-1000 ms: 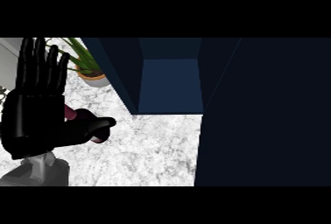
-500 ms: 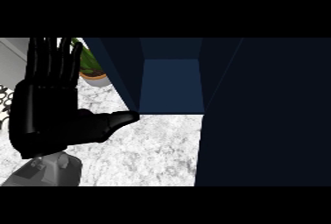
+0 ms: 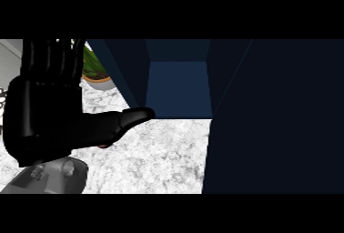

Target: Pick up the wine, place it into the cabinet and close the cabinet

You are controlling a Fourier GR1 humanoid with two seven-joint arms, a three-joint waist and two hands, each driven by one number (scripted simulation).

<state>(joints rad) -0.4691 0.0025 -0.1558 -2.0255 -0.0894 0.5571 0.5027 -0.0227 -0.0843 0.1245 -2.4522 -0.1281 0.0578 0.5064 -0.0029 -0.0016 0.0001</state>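
Left robot hand (image 3: 47, 120) stood spread at nine o'clock, fingers up, thumb toward the open cabinet (image 3: 179, 88).

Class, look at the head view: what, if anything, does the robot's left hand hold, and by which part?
It cannot be told. The left hand stands with straight fingers and hides whatever is behind it; only a dark red sliver shows under the thumb.

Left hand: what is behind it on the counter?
Behind the left hand, its fingers straight up, a potted plant shows partly. A small reddish sliver shows under the thumb; the hand covers anything else there.
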